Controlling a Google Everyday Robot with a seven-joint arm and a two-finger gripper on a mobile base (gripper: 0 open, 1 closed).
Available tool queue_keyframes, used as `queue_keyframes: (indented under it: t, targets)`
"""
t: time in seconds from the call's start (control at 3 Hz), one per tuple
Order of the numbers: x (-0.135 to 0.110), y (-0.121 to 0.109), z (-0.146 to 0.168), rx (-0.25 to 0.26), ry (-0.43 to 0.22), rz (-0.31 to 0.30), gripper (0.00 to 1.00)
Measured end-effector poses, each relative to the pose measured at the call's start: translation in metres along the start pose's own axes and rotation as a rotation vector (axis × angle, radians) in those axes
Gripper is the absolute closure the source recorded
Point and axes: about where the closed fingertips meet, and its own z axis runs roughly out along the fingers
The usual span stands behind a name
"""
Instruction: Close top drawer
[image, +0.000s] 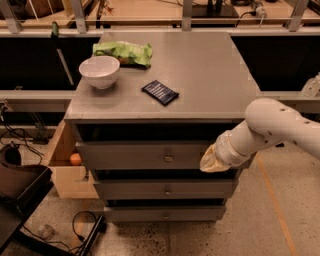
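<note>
The top drawer (135, 155) is the tallest grey front in the grey cabinet, with a small round metal knob (168, 158) at its centre. Its front stands a little out from the cabinet, and a dark gap shows above it under the cabinet top. My gripper (212, 162) is at the end of the white arm that comes in from the right. It is in front of the right part of the top drawer's front, to the right of the knob. Two shallower grey drawers (165, 190) lie below it.
On the cabinet top (200, 75) are a white bowl (100, 71), a green bag (123, 52) and a dark packet (160, 92). A wooden box (62, 165) with an orange fruit (75, 159) is at the cabinet's left side. Cables (80, 227) lie on the floor.
</note>
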Motion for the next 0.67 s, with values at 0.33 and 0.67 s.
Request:
queue_keyframes:
  t: [0.33,0.67]
  targets:
    - [0.027,0.001,-0.071,0.019,-0.080,0.117,1.00]
    - [0.058,-0.013,-0.148,0.094,-0.127,0.237,1.00]
